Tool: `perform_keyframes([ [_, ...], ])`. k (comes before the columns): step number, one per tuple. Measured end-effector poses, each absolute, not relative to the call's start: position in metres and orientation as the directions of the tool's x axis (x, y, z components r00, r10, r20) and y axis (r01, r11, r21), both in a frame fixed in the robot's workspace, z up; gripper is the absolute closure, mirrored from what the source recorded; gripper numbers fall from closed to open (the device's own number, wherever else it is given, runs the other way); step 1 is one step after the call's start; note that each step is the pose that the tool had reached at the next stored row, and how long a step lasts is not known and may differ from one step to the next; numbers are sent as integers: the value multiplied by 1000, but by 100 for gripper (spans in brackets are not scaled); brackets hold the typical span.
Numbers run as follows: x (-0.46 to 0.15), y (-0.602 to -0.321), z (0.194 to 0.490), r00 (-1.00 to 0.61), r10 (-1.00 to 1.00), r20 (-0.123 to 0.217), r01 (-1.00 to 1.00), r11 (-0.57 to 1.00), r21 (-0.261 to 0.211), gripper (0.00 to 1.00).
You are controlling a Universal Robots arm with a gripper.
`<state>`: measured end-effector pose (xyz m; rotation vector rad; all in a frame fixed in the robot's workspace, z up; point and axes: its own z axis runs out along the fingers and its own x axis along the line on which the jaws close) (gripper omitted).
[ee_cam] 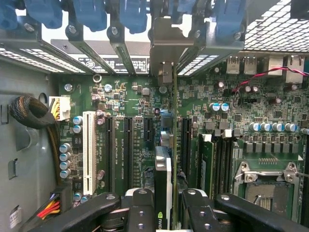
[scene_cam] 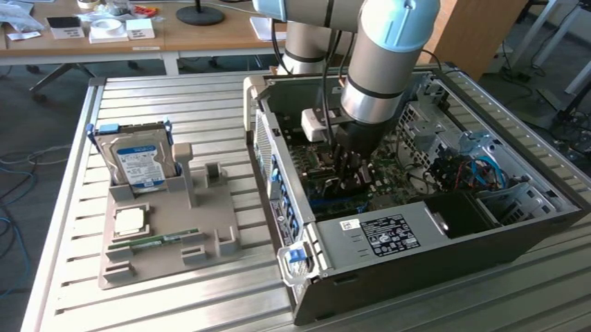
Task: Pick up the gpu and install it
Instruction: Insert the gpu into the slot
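Pinching the gpu (ee_cam: 163, 174) edge-on, the end effector (ee_cam: 166, 205) hangs over the motherboard (ee_cam: 120, 96).

We see a long wooden desk (scene_cam: 185, 38) at the back, with little white boxes (scene_cam: 138, 29) and a round black stand (scene_cam: 201, 14) on it. The floor (scene_cam: 46, 117) is grey, and loose cables (scene_cam: 16, 162) lie there. In front stands a big ribbed metal table (scene_cam: 166, 97).

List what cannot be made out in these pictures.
Wrist view: whether the gpu sits in a slot; the card's own edge and the pincer cover that.
Exterior view: motherboard slots, hidden by the arm.
Exterior view: power supply label text, too small.
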<state>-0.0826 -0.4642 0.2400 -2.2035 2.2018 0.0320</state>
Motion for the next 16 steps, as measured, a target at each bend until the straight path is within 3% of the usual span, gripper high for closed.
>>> perform_keyframes([
  [16,-84,-464,240,-38,-999,-34,-999,39,-5,73],
])
